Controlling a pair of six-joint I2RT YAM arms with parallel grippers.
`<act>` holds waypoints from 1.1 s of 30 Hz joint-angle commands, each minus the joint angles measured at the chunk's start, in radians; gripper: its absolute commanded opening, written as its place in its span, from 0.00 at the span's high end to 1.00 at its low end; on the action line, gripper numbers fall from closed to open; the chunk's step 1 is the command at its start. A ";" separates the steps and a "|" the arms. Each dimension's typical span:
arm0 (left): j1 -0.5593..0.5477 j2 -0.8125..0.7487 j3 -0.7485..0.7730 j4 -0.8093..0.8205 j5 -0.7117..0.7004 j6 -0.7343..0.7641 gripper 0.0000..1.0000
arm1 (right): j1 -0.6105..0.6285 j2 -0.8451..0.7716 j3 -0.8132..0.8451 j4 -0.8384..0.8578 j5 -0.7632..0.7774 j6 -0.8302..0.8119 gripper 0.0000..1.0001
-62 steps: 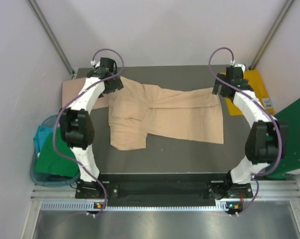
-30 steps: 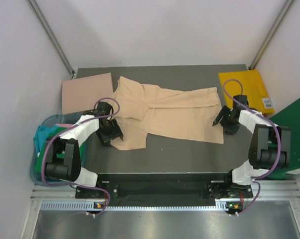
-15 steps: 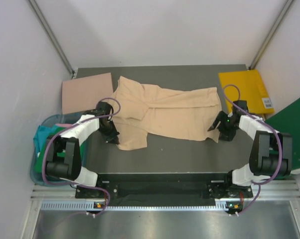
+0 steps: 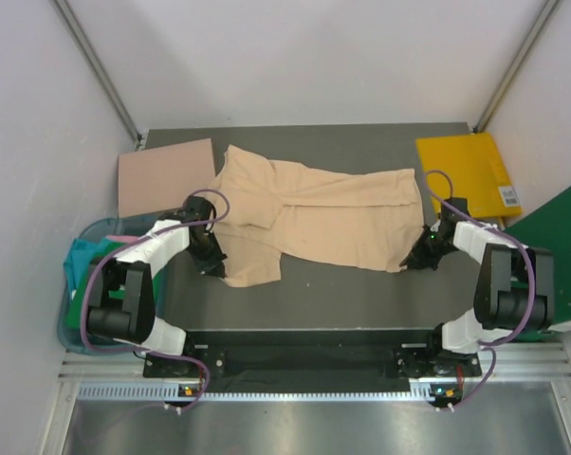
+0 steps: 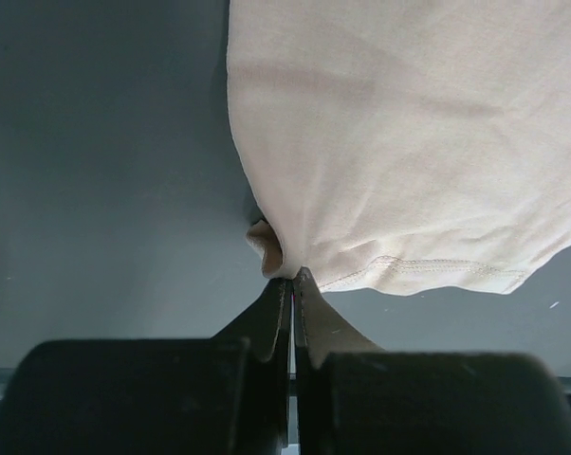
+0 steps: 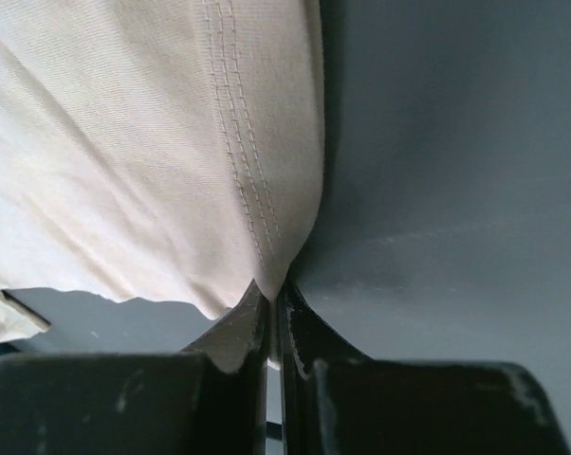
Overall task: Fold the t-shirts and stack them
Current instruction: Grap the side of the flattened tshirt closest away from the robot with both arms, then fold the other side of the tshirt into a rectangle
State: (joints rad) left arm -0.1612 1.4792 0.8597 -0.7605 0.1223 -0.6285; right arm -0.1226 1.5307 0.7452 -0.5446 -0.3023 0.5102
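Note:
A light beige t-shirt (image 4: 319, 220) lies spread across the dark table (image 4: 361, 294), its sleeve end toward the left. My left gripper (image 4: 218, 269) sits at the shirt's near left edge; in the left wrist view the left gripper (image 5: 292, 277) is shut on a bunched fold of the beige t-shirt (image 5: 409, 142). My right gripper (image 4: 408, 263) is at the near right corner. In the right wrist view the right gripper (image 6: 271, 288) is shut on the stitched hem corner of the beige t-shirt (image 6: 124, 152). Green (image 4: 101, 308) and teal (image 4: 80, 258) t-shirts fill a basket at the left.
A flat pinkish-tan rectangle (image 4: 165, 175) lies at the table's back left corner. A yellow packet (image 4: 468, 171) lies at the back right. A green panel (image 4: 561, 248) stands off the right edge. The basket (image 4: 67, 332) hangs beside the left arm's base.
Both arms came from the shirt's far edge down to its near edge. The left gripper shut on the cloth first. The right slid in to the hem corner and shut on it.

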 commanded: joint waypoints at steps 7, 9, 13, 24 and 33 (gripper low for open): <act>-0.003 -0.023 0.154 -0.109 -0.108 0.023 1.00 | 0.017 -0.035 0.003 -0.181 0.129 -0.062 1.00; -0.003 -0.036 0.212 -0.141 -0.113 0.023 1.00 | 0.017 -0.063 0.038 -0.216 0.129 -0.075 1.00; -0.001 -0.049 0.327 -0.155 -0.162 0.013 1.00 | 0.015 -0.089 0.111 -0.244 0.121 -0.087 1.00; -0.003 0.114 0.539 -0.060 -0.150 -0.020 1.00 | 0.017 0.063 0.351 -0.198 0.123 -0.148 1.00; -0.003 0.352 0.789 -0.019 -0.131 -0.040 1.00 | 0.017 0.252 0.503 -0.152 0.117 -0.148 1.00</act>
State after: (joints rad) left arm -0.1619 1.7649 1.5288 -0.8288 -0.0154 -0.6518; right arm -0.1108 1.7439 1.1629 -0.7376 -0.2028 0.3756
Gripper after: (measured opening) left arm 0.012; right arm 0.016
